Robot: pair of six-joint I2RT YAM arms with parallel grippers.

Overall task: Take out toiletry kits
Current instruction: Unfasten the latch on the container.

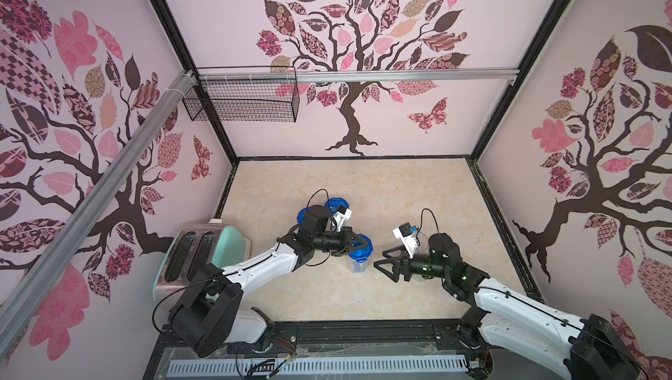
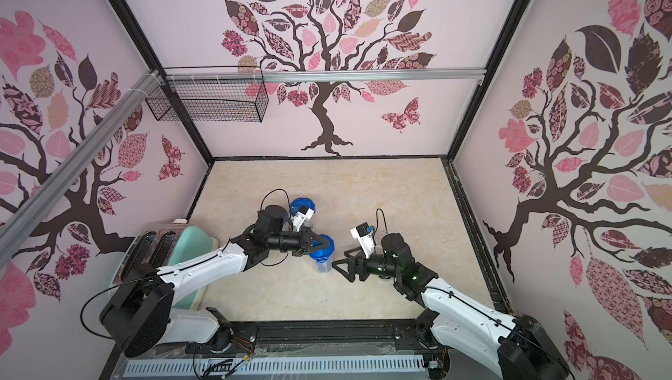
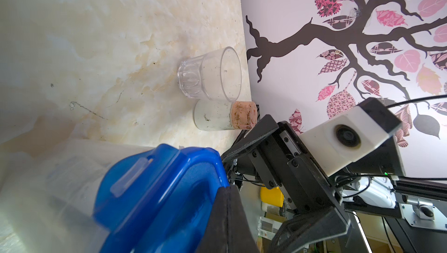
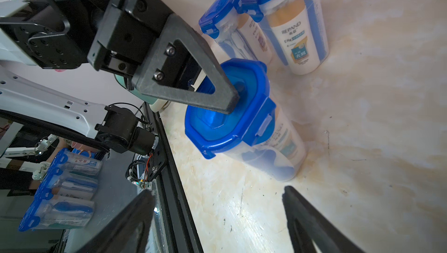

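I see the left gripper (image 1: pixel 365 243) over the blue lid (image 1: pixel 362 251) of a clear jar (image 1: pixel 357 267) standing mid-table, its jaws pinched together. My right gripper (image 1: pixel 381 259) sits just right of that jar, apart from it, with its jaws spread and pointing toward it. Two more blue lids (image 1: pixel 332 203) show farther back, behind the left wrist (partly hidden by it). A mint toaster (image 1: pixel 189 251) stands near left, and a wire basket (image 1: pixel 251 102) hangs on the far wall.

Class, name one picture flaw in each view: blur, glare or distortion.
Both top views: wide lens splays the walls. Left wrist: the near lid is blurred, the glass sharp. Right wrist: glare on the table, blurred fingers.
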